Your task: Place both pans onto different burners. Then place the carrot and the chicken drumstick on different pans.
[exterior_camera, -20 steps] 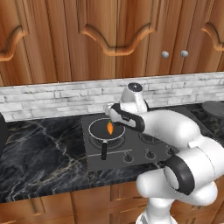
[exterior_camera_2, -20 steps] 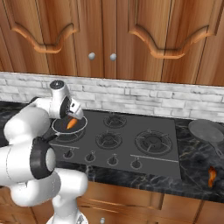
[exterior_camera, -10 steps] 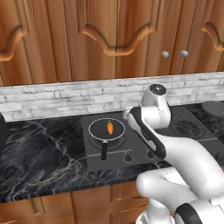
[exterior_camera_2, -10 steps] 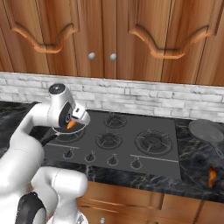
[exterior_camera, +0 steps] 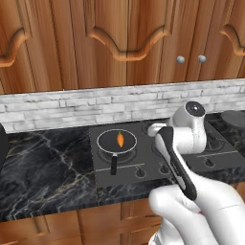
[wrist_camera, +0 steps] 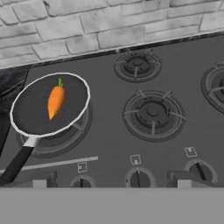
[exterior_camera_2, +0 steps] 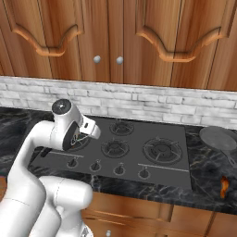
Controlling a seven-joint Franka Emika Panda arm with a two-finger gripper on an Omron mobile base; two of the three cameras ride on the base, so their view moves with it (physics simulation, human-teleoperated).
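Observation:
The silver-rimmed pan (wrist_camera: 30, 114) sits on the left burner (wrist_camera: 65, 135), its black handle (wrist_camera: 15, 164) pointing toward the stove's front. The carrot (wrist_camera: 55, 101) lies inside it, and the same pan (exterior_camera: 109, 145) and carrot (exterior_camera: 120, 139) show in the left base view. My gripper (wrist_camera: 111, 181) is open and empty, raised over the control knobs to the right of that pan. The plain grey pan (exterior_camera_2: 218, 137) rests on the counter right of the stovetop (exterior_camera_2: 178, 173). The chicken drumstick (exterior_camera_2: 224, 186) lies near the counter's front edge, in front of that pan.
Three bare burners (wrist_camera: 152, 114) (wrist_camera: 138, 65) (wrist_camera: 216, 85) lie right of the loaded pan. Control knobs (exterior_camera_2: 119, 169) line the stove's front. A brick backsplash (exterior_camera: 72, 107) and wooden cabinets (exterior_camera: 124, 43) rise behind. Dark marble counter (exterior_camera: 43, 167) stretches left of the stove.
My arm has swung right and drawn back from above the silver-rimmed pan. The carrot stays in the pan, and the gripper remains open.

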